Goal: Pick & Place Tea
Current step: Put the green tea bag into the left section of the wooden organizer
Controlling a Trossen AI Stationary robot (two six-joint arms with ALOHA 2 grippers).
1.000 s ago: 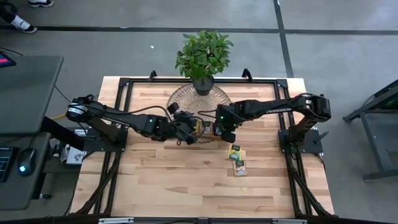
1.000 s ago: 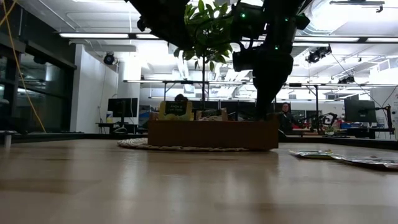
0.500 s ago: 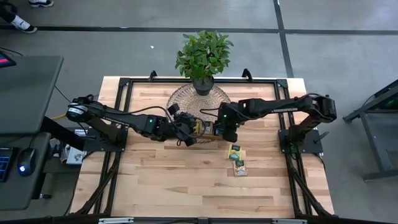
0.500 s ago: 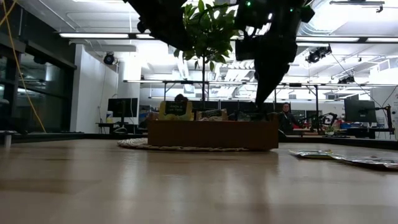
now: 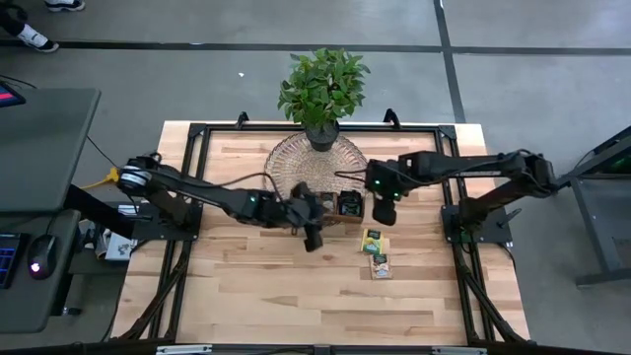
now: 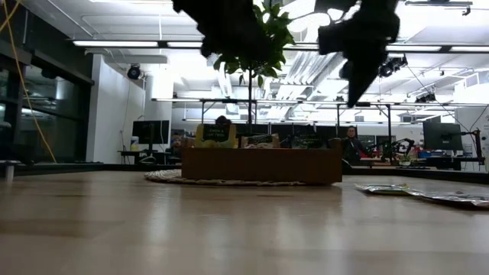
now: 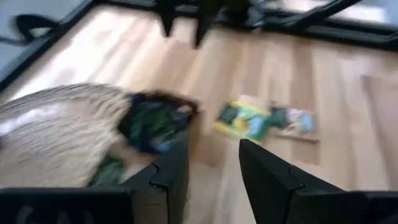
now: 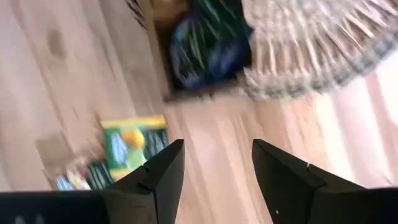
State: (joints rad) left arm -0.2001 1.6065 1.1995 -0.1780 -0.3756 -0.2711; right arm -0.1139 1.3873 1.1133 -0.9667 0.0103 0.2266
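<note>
The brown wooden tray (image 5: 340,218) stands at the near rim of a round woven mat (image 5: 315,158); dark tea sachets (image 5: 348,204) lie in its right compartment (image 8: 208,43). A yellow-green tea sachet (image 5: 372,242) and another sachet (image 5: 381,264) lie flat on the table near the tray, also seen as the sachets (image 7: 249,119) in the left wrist view. My right gripper (image 5: 383,211) hangs open above the table just right of the tray, fingers pointing down (image 8: 214,165). My left gripper (image 5: 312,235) stands open and empty over the tray's near side (image 7: 214,168).
A potted plant (image 5: 322,89) stands on the mat's far side. Black frame rails run along the table's edges (image 5: 187,177). Bare wood stretches over the near half of the table (image 5: 296,296). In the low view the tray (image 6: 261,163) sits mid-table with the loose sachets (image 6: 420,192) to its right.
My right gripper has risen out of the tray's right end and drawn toward the table's right edge. My left gripper has swung toward the near edge and turned, ending over the tray's near side. The tray and the loose sachets have kept their places.
</note>
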